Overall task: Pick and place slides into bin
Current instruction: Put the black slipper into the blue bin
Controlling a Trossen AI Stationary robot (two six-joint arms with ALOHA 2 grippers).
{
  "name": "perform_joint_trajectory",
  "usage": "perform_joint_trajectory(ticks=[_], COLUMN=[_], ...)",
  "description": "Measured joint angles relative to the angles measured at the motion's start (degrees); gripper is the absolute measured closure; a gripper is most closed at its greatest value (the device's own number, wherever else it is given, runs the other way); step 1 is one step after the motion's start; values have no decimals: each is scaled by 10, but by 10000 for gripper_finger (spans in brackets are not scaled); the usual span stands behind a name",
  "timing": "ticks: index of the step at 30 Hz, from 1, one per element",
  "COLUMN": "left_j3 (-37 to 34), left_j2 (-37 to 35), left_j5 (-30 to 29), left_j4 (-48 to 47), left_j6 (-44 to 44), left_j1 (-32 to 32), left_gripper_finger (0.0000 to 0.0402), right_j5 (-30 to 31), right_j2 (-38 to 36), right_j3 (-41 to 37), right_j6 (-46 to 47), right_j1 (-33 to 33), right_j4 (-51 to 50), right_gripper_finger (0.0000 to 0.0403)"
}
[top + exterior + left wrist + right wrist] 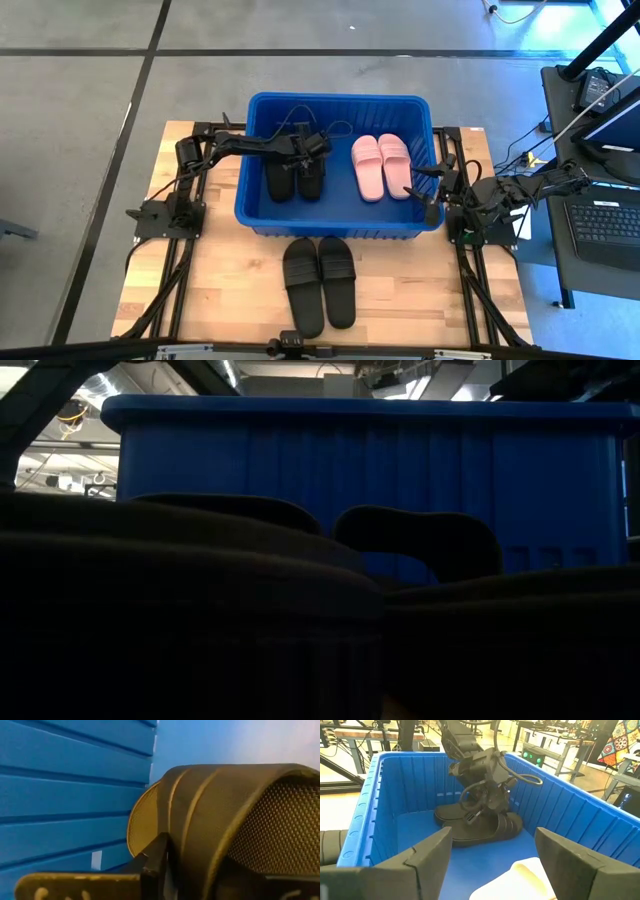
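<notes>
Six slides in total: four already in the bin (250,160), two on the table (220,290). Black pair in bin (295,178) lies at the bin's left side, toes toward the bin's back wall. Pink pair (381,165) lies right of centre, flat, side by side. Remaining black pair (319,283) sits on the table just outside the bin's front wall, touching each other, well clear of both arms.

Left end effector (312,150) is down inside the bin, directly over the black pair. Left wrist view shows a strap filling the frame, with a finger (155,862) against it; whether it's clamped on or apart from the sandal, cannot tell. Right end effector (492,852) hovers at the bin's right rim, fingers wide apart, holding nothing, facing across the bin interior.

Risks, as judged:
- If left end effector lifts while gripping, the sandal comes back out w/ it.
- Cabling on the left wrist hangs close to the straps; may snag on retract.
- Right arm reaching for the table pair must clear the bin corner; contact could shift the bin.

Visibility limits: low view is nearly blocked by the dark table pair close to the lens, only the bin wall shows behind. Left fingertips only partly visible in the left wrist view.
</notes>
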Motion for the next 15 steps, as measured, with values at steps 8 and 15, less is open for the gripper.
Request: perform_joint_trajectory(ticks=[8, 15], left_j3=[-1, 0], left_j2=[0, 0], left_j5=[1, 7], left_j4=[1, 1], left_j6=[0, -4], left_j1=[0, 0], left_gripper_finger=[317, 250], right_j5=[0, 0], right_j2=[0, 0], right_j3=[0, 0], right_j6=[0, 0], right_j1=[0, 0], right_j4=[0, 0], right_gripper_finger=[118, 118])
